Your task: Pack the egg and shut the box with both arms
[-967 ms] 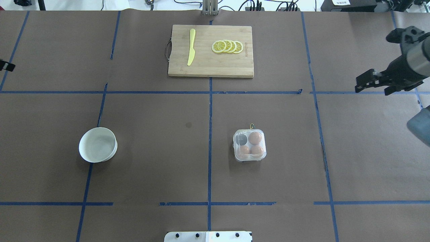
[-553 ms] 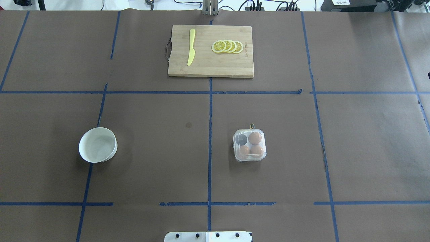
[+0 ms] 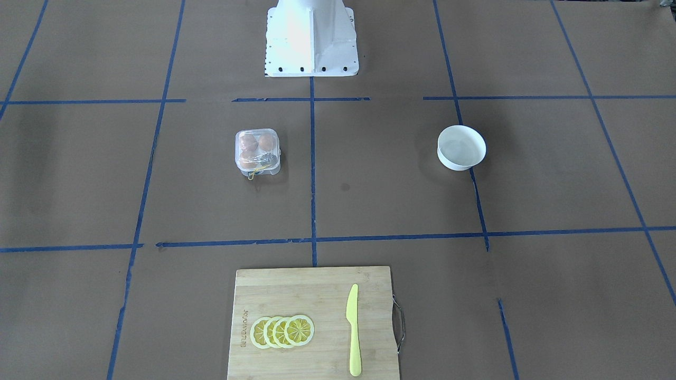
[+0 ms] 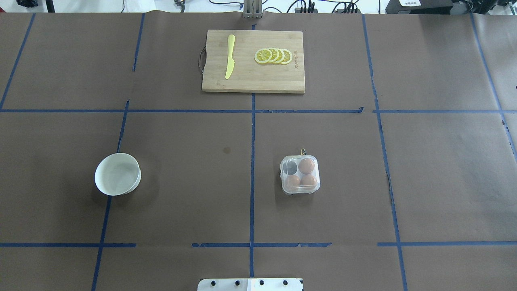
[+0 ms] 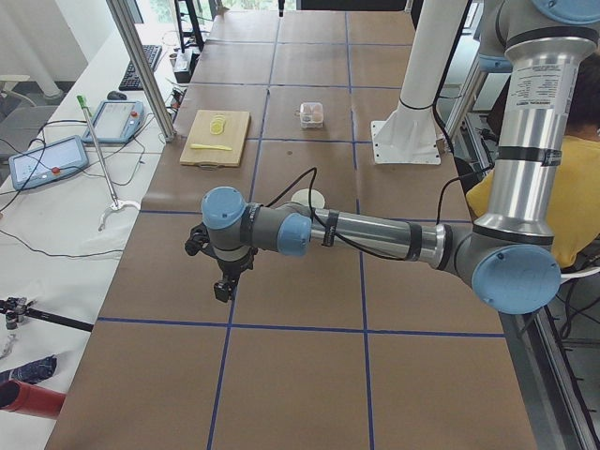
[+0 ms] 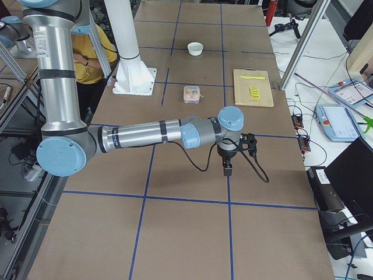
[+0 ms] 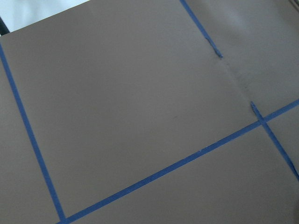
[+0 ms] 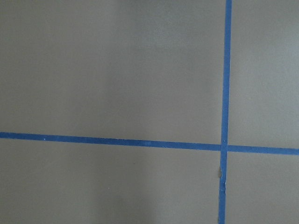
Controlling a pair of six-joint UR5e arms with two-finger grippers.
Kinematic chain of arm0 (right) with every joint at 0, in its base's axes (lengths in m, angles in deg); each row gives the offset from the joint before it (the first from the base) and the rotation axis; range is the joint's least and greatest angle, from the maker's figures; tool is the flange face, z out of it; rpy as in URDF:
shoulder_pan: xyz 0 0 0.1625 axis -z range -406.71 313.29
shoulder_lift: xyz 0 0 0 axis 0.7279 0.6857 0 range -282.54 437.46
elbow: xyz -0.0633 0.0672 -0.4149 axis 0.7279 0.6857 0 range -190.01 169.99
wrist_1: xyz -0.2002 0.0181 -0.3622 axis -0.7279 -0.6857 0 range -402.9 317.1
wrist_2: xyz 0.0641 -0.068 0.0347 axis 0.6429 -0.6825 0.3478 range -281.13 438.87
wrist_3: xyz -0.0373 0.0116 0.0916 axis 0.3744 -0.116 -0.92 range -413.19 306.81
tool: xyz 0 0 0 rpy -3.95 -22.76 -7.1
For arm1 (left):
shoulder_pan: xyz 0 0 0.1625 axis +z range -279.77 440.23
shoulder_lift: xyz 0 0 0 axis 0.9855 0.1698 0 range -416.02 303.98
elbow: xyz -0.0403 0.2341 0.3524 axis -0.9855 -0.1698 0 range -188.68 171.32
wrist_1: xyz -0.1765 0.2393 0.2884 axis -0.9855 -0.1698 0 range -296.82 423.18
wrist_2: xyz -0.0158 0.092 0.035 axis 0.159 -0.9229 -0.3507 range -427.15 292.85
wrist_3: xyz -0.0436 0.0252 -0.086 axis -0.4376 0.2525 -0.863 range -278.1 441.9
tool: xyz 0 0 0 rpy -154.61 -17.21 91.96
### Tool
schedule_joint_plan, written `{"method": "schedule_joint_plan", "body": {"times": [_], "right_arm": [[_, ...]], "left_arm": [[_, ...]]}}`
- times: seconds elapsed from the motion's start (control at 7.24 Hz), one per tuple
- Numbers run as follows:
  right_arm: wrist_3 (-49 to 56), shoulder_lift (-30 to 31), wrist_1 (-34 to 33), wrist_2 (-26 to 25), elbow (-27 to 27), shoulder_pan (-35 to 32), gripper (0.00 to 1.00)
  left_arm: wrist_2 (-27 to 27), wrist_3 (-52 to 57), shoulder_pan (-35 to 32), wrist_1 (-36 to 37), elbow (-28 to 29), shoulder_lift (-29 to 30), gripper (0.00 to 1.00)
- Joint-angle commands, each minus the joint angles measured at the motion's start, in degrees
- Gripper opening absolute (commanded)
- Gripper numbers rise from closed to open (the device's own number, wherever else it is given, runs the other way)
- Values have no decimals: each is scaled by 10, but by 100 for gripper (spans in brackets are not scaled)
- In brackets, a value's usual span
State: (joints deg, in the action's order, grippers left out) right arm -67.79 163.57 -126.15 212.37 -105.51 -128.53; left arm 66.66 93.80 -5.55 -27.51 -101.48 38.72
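The clear box (image 4: pixel 300 175) stands right of the table's middle with its lid down. It also shows in the front-facing view (image 3: pixel 257 150). Three orange-brown eggs (image 4: pixel 306 165) lie inside it, and the far-left cup is empty. A yellow band (image 4: pixel 302 152) sticks out at its far side. My left gripper (image 5: pixel 221 291) shows only in the exterior left view, far out over the table's left end. My right gripper (image 6: pixel 227 171) shows only in the exterior right view, far out over the right end. I cannot tell whether either is open or shut. Both wrist views show brown paper and blue tape, and the left one also a white surface past the table's edge.
A white bowl (image 4: pixel 117 174) stands at the left. A wooden cutting board (image 4: pixel 253 81) at the far middle carries lemon slices (image 4: pixel 273 55) and a yellow knife (image 4: pixel 230 56). The white pedestal (image 3: pixel 311 37) is at the near edge. A person in yellow (image 6: pixel 87 52) sits behind the robot.
One second ago the right gripper showed at the overhead view's right edge and the left gripper's tip at its left edge. Both have moved outward, out of that view. The box has not moved.
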Motion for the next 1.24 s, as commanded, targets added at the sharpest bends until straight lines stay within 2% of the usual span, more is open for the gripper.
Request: {"method": "schedule_joint_plan", "body": {"times": [0.0,0.28,0.83,1.11], "right_arm": [[-1,-1,0,1,-5,0,100],[2,-19,-2,2,-2,0,100],[7,-24,-9,17,2,-2,100],[10,-20,-26,61,1,-4,100]], "left_arm": [[-31,0,-6,42,-4,-10,100],[-29,-2,-11,46,-23,-16,100],[-29,-21,-7,38,-17,4,100],[-31,-22,-6,42,-1,33,100]]}}
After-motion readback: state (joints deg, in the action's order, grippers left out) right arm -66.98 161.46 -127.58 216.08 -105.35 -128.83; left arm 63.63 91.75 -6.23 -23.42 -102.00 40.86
